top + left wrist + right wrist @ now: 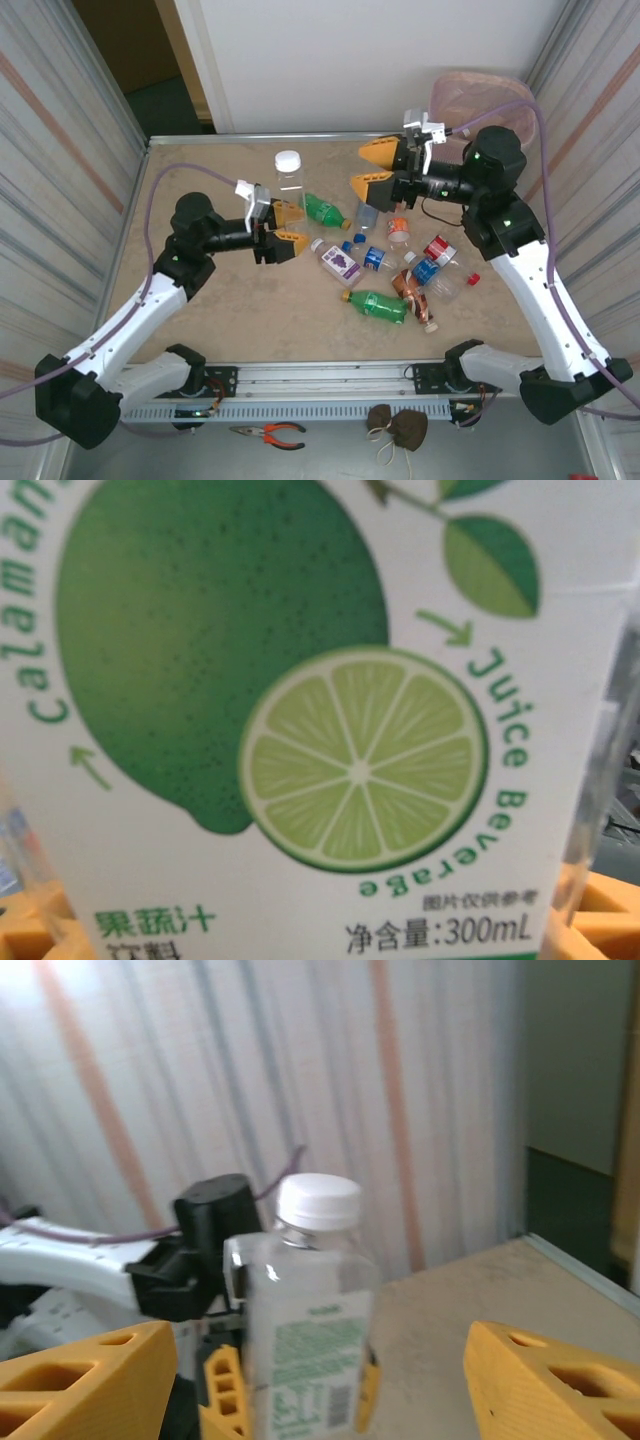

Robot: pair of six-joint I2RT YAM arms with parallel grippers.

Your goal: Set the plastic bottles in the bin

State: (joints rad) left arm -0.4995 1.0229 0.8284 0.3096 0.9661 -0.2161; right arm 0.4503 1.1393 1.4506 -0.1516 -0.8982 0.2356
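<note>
The left end effector [292,227] was seen clenched on the lower part of a clear juice bottle [289,182], which was held upright with its white cap [288,160] uppermost. In the left wrist view the bottle's lime-printed label was brought close to the lens, with the yellow fingers [612,932] at the lower corners. The right end effector [358,166] was seen released, its two yellow fingers spread wide with nothing between them. It was pointed toward the held bottle, which was framed ahead of it in the right wrist view. The bin [470,95] was placed behind the right end effector, past its wrist and beyond the far corner of the worktop [220,320], well apart from the left end effector. A green bottle [325,211] was laid just ahead of the left end effector's fingertips. The other plastic bottles were scattered on the worktop to the near side of the right end effector: a white purple-labelled bottle [340,263], a second green one [379,306], a blue-labelled bottle [375,258] and a red-labelled bottle [440,249].
</note>
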